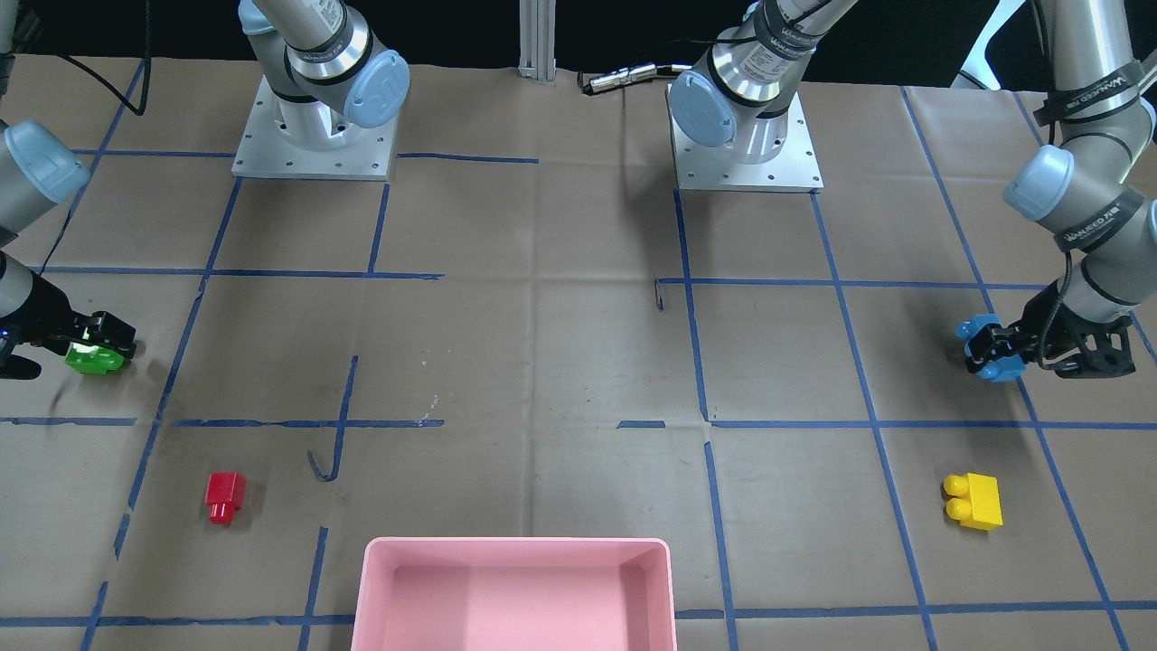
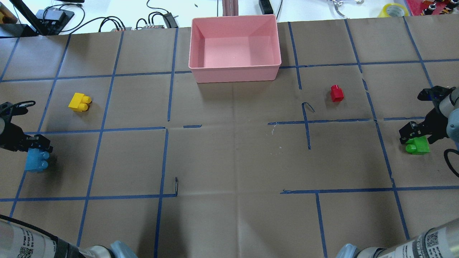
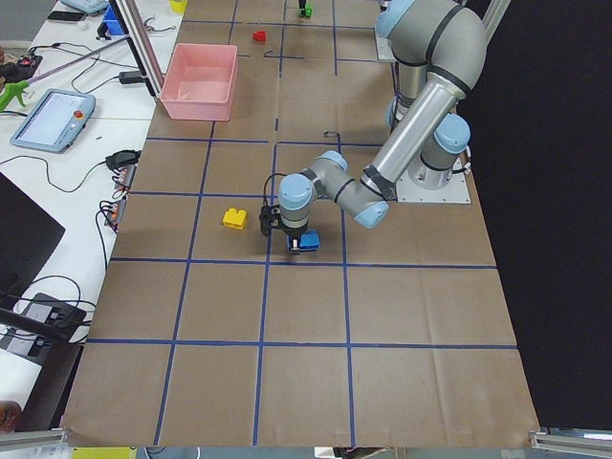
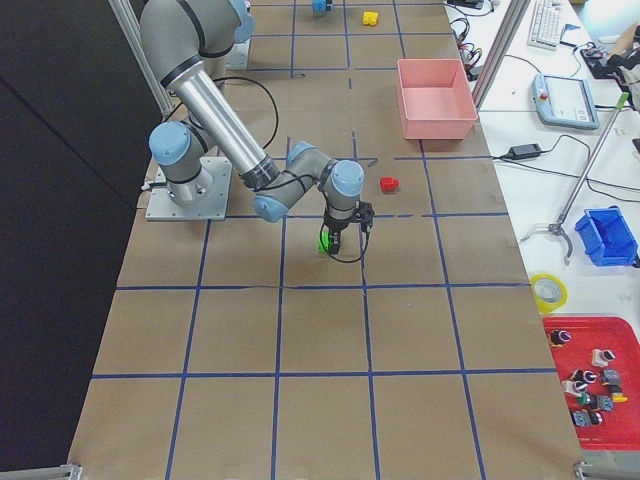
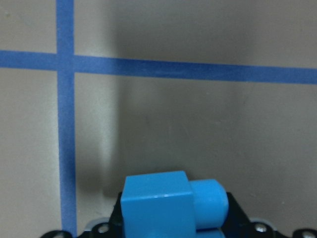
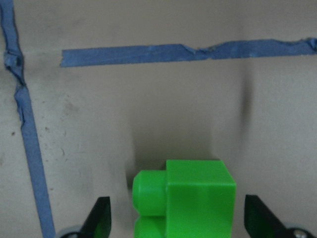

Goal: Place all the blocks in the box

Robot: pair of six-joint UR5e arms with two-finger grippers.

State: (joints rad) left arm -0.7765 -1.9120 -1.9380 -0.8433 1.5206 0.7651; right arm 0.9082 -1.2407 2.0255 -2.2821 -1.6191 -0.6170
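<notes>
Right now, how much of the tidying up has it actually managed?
Nothing is finished yet: the pink box is empty. In hand: the left tool is holding the light-blue block and the right tool has its fingers on either side of the green block, apparently not closed. Left over: the yellow block and red block lie untouched on the table.

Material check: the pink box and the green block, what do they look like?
Pale-pink rectangular box: looks like moulded plastic, smooth, semi-matte, with a rounded rim and uniform colour. Green two-stud block: apparently glossy hard plastic, with crisp edges and a soft sheen on top.
</notes>
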